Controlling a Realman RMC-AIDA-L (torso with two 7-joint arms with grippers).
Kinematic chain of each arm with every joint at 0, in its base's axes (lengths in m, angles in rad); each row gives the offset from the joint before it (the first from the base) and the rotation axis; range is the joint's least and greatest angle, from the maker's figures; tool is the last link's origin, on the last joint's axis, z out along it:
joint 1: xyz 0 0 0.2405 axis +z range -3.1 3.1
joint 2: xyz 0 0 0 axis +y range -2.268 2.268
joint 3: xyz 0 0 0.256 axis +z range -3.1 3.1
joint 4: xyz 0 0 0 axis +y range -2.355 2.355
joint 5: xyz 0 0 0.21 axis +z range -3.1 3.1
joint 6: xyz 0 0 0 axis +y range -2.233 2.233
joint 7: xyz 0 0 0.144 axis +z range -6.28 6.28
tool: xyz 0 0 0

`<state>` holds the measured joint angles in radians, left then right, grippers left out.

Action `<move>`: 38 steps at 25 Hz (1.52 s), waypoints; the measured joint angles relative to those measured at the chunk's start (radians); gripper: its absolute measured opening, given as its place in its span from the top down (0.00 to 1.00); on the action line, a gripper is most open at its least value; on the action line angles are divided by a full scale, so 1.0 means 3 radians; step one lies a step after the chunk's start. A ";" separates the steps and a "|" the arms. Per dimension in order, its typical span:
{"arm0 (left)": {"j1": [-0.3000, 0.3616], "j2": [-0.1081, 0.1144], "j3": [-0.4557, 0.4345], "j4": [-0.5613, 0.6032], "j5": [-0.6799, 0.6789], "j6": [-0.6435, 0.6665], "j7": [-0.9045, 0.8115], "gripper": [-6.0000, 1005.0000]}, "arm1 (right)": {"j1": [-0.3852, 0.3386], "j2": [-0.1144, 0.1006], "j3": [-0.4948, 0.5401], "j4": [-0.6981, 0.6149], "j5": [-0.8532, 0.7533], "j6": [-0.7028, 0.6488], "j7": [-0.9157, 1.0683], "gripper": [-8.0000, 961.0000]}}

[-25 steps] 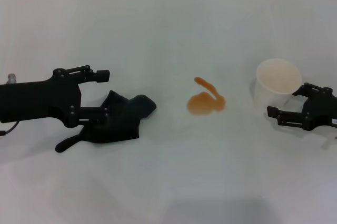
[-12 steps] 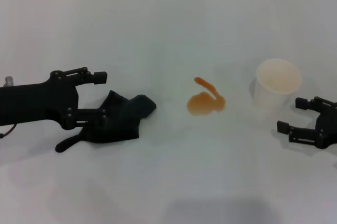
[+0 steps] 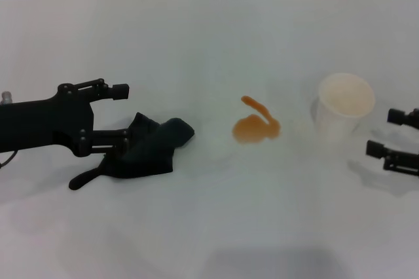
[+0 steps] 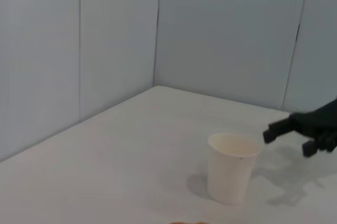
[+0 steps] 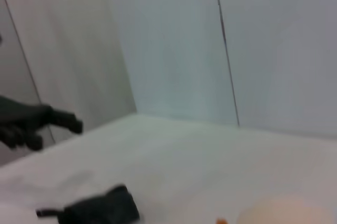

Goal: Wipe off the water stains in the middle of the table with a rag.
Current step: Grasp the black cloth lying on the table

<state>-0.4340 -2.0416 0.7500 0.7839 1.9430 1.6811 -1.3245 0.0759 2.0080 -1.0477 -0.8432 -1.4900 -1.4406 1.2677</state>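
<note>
In the head view, the rag (image 3: 149, 151) is seen at centre left of the worktop (image 3: 209, 43), partly covered by the spread-jawed left gripper (image 3: 122, 112). The stain (image 3: 255, 126) lies mid-frame. The right gripper (image 3: 391, 133) is cut off at the right edge beside the cup (image 3: 344, 114), jaws released. In the left wrist view only the stain's edge (image 4: 187, 223) is seen. In the right wrist view the rag (image 5: 100, 209) is blurred.

Right gripper (image 3: 387, 133) cut off by head view's edge; rag (image 3: 149, 149) partly hidden.
</note>
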 joint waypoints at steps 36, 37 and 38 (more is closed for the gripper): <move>-0.0126 0.0038 -0.0019 0.0132 -0.0055 -0.0204 -0.0563 0.14 | 0.0904 0.0010 -0.0087 -0.1222 -0.0963 -0.0090 0.1133 0.09; -0.0143 0.0049 -0.0020 0.0187 0.0017 -0.0211 -0.0726 0.14 | 0.0906 0.0010 -0.0088 -0.1241 -0.0961 -0.0082 0.1137 0.09; -0.0163 0.0056 -0.0022 0.0238 0.0095 -0.0217 -0.0841 0.14 | 0.0907 0.0010 -0.0089 -0.1251 -0.0957 -0.0078 0.1138 0.09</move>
<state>-0.4829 -2.0248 0.7433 0.8552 1.9716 1.6159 -1.5767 0.3481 2.0110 -1.0744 -1.2184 -1.7772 -1.4640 1.6092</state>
